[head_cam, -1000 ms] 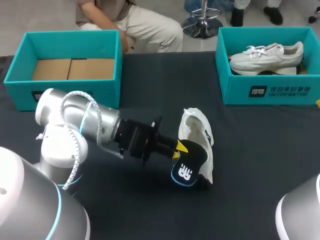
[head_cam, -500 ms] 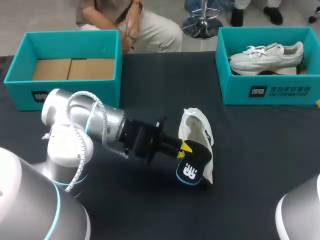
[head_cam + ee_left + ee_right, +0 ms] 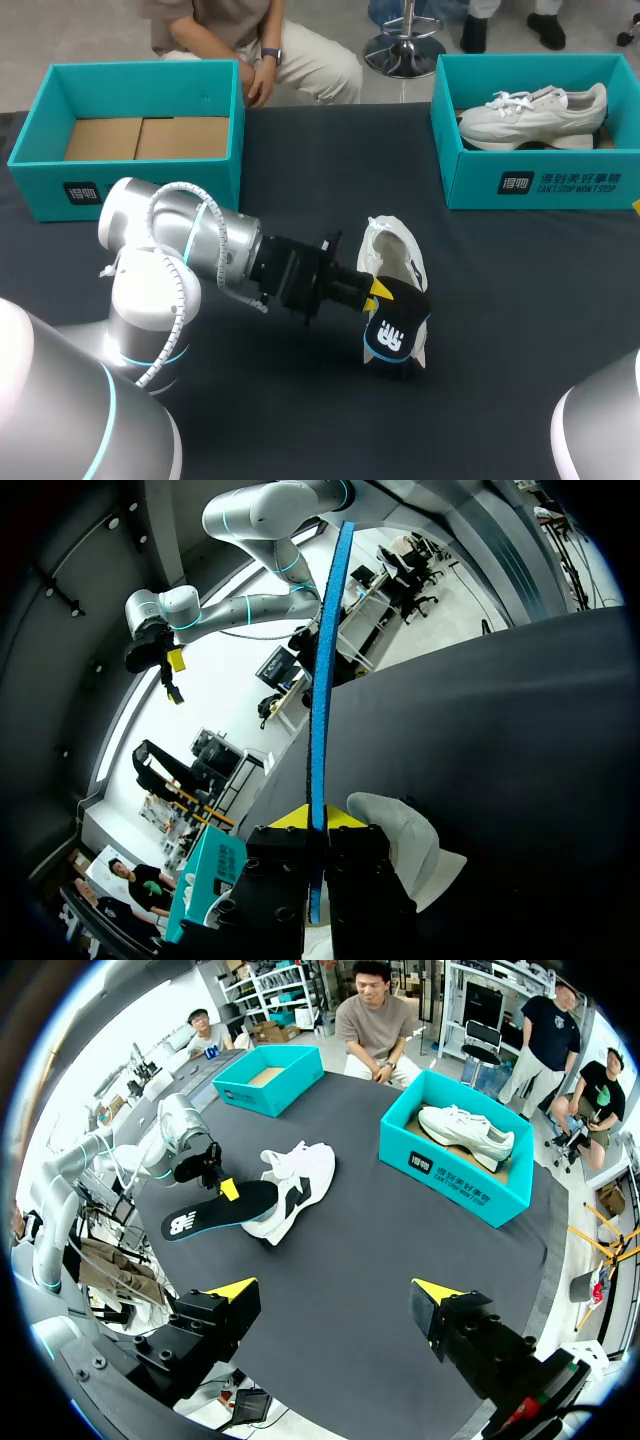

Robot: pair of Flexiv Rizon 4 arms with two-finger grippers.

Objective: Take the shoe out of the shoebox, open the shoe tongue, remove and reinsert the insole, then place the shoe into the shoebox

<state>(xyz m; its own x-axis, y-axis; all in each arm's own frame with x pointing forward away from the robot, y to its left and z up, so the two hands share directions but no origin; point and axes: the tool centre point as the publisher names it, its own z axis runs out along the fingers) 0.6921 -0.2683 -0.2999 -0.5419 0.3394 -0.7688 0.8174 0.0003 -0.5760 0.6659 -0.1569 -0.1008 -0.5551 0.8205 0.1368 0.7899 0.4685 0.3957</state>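
The insole (image 3: 395, 335), black with a blue edge, is clamped by one long side between the yellow tips of the left gripper (image 3: 375, 293), whose jaws stand narrow on it. In the left wrist view the insole (image 3: 320, 680) shows edge-on, running straight out from between the fingers (image 3: 345, 817). It hangs over the near end of the white shoe (image 3: 395, 255); I cannot tell if the two touch. The shoe lies on the black table (image 3: 300, 400) near its middle, outside both boxes. The left box (image 3: 150, 190) holds only a cardboard liner. The right box (image 3: 540, 185) holds a second shoe (image 3: 535, 110), also white. The right gripper (image 3: 335, 1292) hangs well above the table, away from the shoe (image 3: 295, 1180), with its jaws wide and nothing between them.
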